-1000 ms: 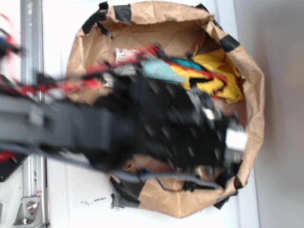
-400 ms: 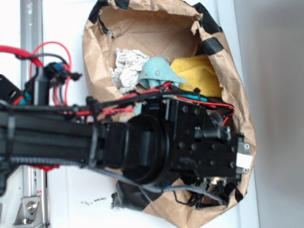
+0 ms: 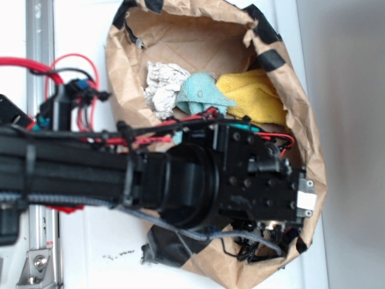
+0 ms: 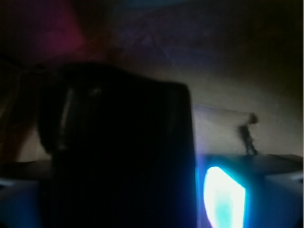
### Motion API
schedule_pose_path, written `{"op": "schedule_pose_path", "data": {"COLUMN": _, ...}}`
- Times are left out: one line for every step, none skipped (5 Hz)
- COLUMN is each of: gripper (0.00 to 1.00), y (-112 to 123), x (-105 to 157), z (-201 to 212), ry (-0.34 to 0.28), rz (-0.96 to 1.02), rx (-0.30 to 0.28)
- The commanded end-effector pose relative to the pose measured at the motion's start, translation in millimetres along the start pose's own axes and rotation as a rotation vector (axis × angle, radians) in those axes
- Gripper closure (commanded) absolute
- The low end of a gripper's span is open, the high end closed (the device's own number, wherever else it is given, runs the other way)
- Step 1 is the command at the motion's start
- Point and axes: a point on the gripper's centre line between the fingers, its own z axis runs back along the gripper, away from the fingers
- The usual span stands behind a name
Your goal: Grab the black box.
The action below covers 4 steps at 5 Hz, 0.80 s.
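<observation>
In the wrist view the black box fills the middle of the frame as a dark block with rounded top corners, very close to the camera. My gripper straddles it, with dim bluish fingers showing at the lower left and lower right, tight against its sides. The view is too dark to see whether they press on it. In the exterior view my arm and its black wrist housing reach down into the brown paper bag, hiding both the box and the fingers.
Inside the bag, past the arm, lie a grey-white crumpled cloth, a teal cloth and a yellow cloth. Black tape patches mark the bag's rim. A metal rail runs down the left side, with red cables beside it.
A second ago the arm was blurred and moving over the bag. It has since settled lower and further right inside the bag, shifting only slightly in the last half second.
</observation>
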Motion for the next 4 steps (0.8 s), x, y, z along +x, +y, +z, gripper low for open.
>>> {"op": "schedule_pose_path", "data": {"gripper": 1.00, "y": 45, "x": -11, "z": 70, "ry": -0.232, "rz": -0.008, "rx": 0.078}}
{"op": "schedule_pose_path", "data": {"gripper": 1.00, "y": 80, "x": -40, "z": 101, "ry": -0.219, "rz": 0.136, "rx": 0.031}}
{"op": "schedule_pose_path", "data": {"gripper": 1.00, "y": 86, "x": -46, "z": 129, "ry": -0.206, "rz": 0.178, "rx": -0.001}}
{"op": "schedule_pose_path", "data": {"gripper": 1.00, "y": 75, "x": -37, "z": 150, "ry": -0.108, "rz": 0.171, "rx": 0.016}}
